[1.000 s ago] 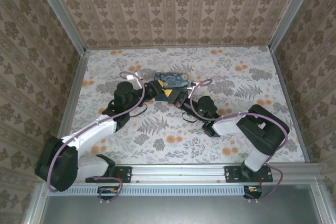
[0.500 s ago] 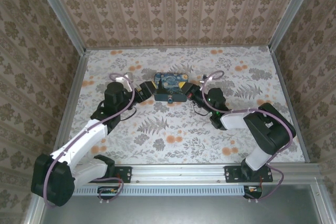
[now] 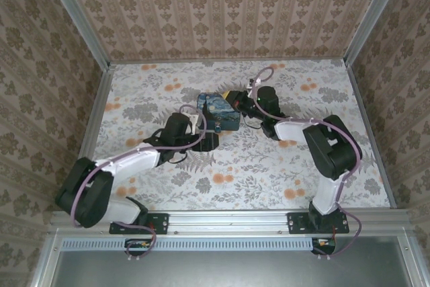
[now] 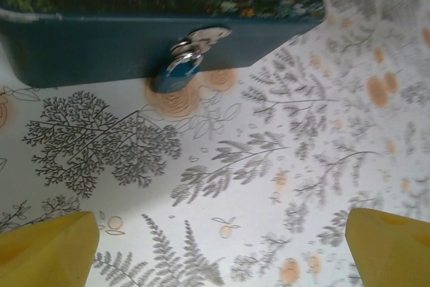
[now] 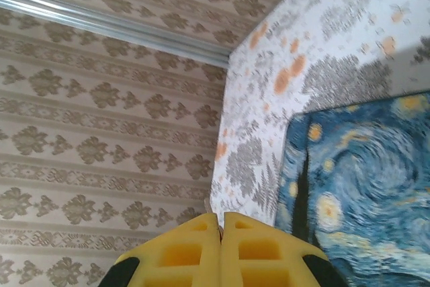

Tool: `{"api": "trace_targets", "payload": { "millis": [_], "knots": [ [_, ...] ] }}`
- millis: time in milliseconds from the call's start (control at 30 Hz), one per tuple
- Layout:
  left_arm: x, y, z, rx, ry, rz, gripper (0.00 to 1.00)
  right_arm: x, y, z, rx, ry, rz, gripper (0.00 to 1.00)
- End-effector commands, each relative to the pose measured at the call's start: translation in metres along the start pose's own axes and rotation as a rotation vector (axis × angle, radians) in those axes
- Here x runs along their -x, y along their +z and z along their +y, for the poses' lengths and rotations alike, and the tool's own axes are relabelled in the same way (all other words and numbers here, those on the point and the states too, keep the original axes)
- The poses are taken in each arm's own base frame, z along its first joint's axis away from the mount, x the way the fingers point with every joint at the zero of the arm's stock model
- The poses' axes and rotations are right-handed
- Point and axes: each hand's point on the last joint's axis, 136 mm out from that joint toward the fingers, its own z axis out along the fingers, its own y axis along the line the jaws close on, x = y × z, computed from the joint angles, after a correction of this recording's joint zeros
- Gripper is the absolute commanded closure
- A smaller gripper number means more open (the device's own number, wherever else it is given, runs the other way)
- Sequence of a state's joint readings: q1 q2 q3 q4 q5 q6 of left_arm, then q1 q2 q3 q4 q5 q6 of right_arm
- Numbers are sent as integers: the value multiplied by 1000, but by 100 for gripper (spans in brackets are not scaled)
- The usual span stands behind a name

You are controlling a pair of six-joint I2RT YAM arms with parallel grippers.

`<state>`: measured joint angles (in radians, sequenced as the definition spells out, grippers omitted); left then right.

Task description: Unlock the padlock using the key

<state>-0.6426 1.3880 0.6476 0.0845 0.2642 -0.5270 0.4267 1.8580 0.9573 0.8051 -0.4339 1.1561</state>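
The small bluish padlock (image 4: pixel 176 75) hangs by its shackle from the hasp on the front wall of the blue painted tin (image 4: pixel 80 48); from above the padlock (image 3: pixel 218 128) is a dark speck. My left gripper (image 4: pixel 222 253) is wide open in front of the padlock, its yellow fingertips (image 4: pixel 47 250) wide apart over bare cloth. My left gripper (image 3: pixel 205 138) sits just before the tin (image 3: pixel 216 107). My right gripper (image 5: pixel 220 223) is shut, and a thin metal sliver, the key (image 5: pixel 208 205), pokes out between its pads. My right gripper (image 3: pixel 235 101) is at the tin's right end.
The floral tablecloth (image 3: pixel 269 159) covers the table. Patterned walls (image 3: pixel 228 11) and metal rails enclose it at the back and both sides. The tin's painted lid (image 5: pixel 363 179) lies below my right gripper, with the back left corner of the enclosure beyond.
My left gripper opened and swung from the tin's left end round to its front. My right arm pulled back to the tin's right end, still shut. The tin now lies square.
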Motion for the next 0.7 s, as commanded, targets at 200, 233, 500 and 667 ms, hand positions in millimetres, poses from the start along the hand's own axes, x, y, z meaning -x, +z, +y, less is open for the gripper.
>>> {"api": "trace_targets", "payload": {
  "millis": [200,233,500,667],
  "knots": [
    [17,41,-1,-4,122,-37,4,1,20,-11,-38,27,67,100],
    [17,45,-1,-6,124,-38,4,1,22,-11,-39,31,71,100],
    [21,71,3,-10,167,-67,5,0,34,-24,-52,58,89,100],
    [26,83,1,-32,167,-89,6,-1,36,-33,-62,73,93,100]
  ]
}}
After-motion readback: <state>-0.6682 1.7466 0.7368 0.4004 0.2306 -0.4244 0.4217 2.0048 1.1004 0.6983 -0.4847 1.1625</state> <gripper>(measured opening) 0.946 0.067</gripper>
